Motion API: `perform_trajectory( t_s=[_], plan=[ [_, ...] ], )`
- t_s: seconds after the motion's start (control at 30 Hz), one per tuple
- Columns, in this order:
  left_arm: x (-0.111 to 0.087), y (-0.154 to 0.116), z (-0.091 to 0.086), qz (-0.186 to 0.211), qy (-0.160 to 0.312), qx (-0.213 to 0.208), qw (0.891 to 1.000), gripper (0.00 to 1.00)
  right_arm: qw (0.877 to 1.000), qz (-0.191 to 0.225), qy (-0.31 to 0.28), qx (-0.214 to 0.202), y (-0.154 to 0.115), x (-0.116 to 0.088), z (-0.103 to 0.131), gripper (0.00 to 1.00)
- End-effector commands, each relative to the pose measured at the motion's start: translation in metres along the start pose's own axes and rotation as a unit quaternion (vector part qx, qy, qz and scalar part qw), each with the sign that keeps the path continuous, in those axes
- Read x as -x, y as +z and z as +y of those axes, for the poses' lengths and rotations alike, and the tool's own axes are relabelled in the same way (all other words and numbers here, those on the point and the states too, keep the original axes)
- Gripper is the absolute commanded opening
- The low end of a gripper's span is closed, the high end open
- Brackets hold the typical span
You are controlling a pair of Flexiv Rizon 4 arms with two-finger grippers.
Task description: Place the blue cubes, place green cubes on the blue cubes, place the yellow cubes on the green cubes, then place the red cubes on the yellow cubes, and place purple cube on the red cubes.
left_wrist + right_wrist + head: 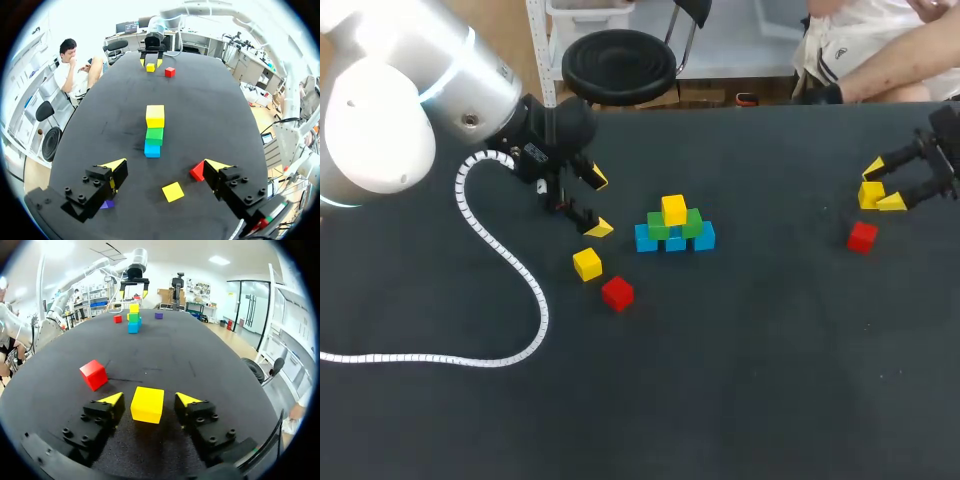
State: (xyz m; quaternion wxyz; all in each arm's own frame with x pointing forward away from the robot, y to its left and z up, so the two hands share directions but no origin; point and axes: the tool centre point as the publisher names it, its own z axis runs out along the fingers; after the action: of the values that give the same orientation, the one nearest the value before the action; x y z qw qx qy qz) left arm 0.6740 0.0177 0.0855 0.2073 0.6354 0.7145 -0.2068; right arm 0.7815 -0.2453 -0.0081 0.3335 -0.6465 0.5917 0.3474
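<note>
In the middle of the dark desk [770, 380] stands a little pile. It has three blue cubes [675, 243] at the bottom, two green cubes [692, 223] on them, and a top yellow cube [673, 209].

The left end effector [593, 205] hangs near the pile. Its fingers are spread wide and hold nothing. A loose yellow cube [587, 264] and a red cube [617, 293] lie just by it, and a purple cube [106, 204] peeks out beside one finger.

Well apart from the pile, the right end effector [150, 399] is spread too. A third yellow cube [147, 404] sits between its fingers, not touching them. A second red cube [862, 237] lies near.
</note>
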Motion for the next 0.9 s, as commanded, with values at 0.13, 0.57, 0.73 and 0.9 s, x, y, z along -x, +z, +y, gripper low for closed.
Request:
perform_trajectory(
  t_s=[0.13, 0.57, 0.73, 0.9],
  plan=[
    [-0.001, 0.0, 0.0, -0.001, 0.001, 0.0, 1.0, 1.0, 1.0, 0.016, -0.019, -0.015, -0.007, 0.019, 0.016, 0.0],
    [-0.001, 0.0, 0.0, -0.001, 0.001, 0.0, 1.0, 1.0, 0.999, 0.012, -0.028, -0.013, -0.005, 0.025, 0.015, 0.0],
    [-0.001, 0.0, 0.0, -0.001, 0.001, 0.0, 1.0, 1.0, 0.999, 0.015, -0.032, -0.011, -0.004, 0.041, 0.015, 0.0],
    [-0.001, 0.0, 0.0, -0.001, 0.001, 0.0, 1.0, 1.0, 0.999, 0.022, -0.031, -0.015, -0.005, 0.059, 0.016, 0.0]
  ],
)
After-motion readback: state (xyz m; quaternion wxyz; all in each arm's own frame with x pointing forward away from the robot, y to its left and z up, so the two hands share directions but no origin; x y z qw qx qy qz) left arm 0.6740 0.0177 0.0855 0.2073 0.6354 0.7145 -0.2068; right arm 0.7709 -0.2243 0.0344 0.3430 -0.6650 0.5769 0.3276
